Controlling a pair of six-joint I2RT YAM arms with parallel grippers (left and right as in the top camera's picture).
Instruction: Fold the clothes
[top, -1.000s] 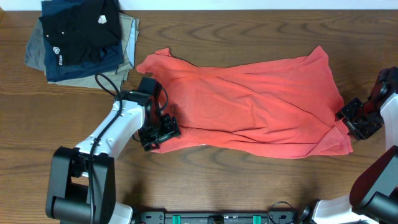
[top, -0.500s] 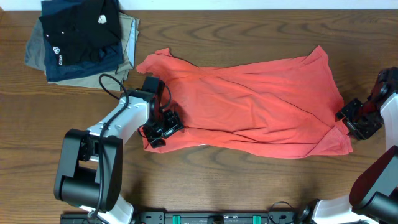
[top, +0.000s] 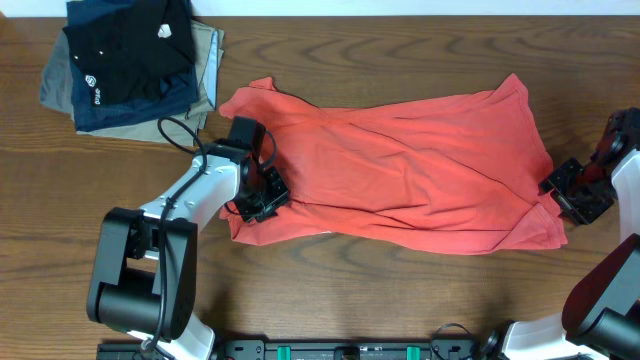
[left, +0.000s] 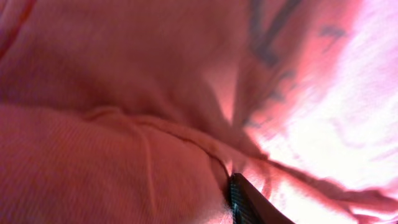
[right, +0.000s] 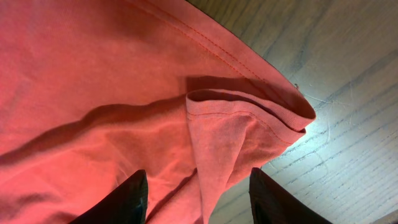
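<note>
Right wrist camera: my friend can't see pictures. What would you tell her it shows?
A coral-red T-shirt fills most of the view, its stitched hem corner folded over on a wooden table. At the bottom edge, the two black fingers of the right gripper stand apart, with the cloth lying between them.

Overhead, the light falls evenly from above: focus is sharp, with soft shadows under the folds of the T-shirt (top: 400, 160) and beside the left gripper (top: 262, 197). The left wrist view is blurred throughout. Ahead and to the right of its finger (left: 249, 202) the cloth bleaches near-white, perhaps from glare. The right wrist view is crisp. Just ahead of the right gripper (right: 198, 186) the hem casts a dark shadow, and to the gripper's right the table (right: 336, 155) gleams pale.
</note>
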